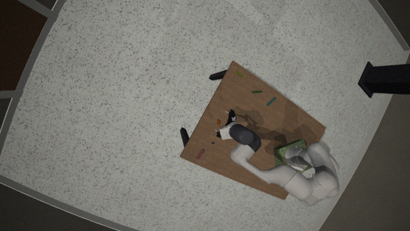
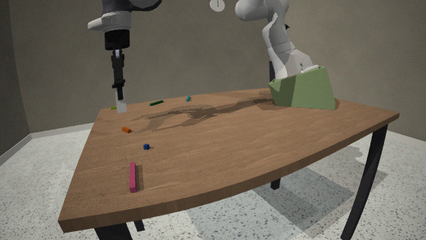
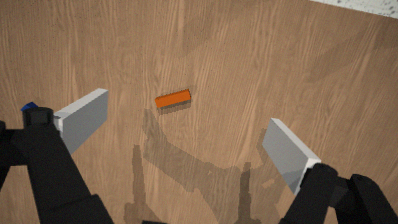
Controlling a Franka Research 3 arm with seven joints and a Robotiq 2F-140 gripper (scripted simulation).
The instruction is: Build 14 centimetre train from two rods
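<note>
The orange rod [image 3: 172,98] lies flat on the wooden table, seen below and between my fingers in the wrist view; it also shows in the exterior and top views [image 2: 126,129] [image 1: 218,122]. My gripper [image 3: 189,118] [image 2: 119,98] is open and empty, hanging well above the orange rod. The turquoise rod [image 1: 271,101] [image 2: 188,97] lies at the far side of the table. The dark green rod [image 1: 256,92] [image 2: 156,103] lies near it. The lime rod [image 1: 239,74] [image 2: 113,108] is at the far corner. The pink rod [image 2: 133,177] [image 1: 200,154] lies near the front edge. The small blue rod [image 2: 146,146] [image 3: 29,106] lies between pink and orange.
A green block-shaped base [image 2: 302,89] holds the arm at the table's right rear. The table edge runs some way to the left of the orange rod, with speckled floor [image 3: 370,6] beyond it.
</note>
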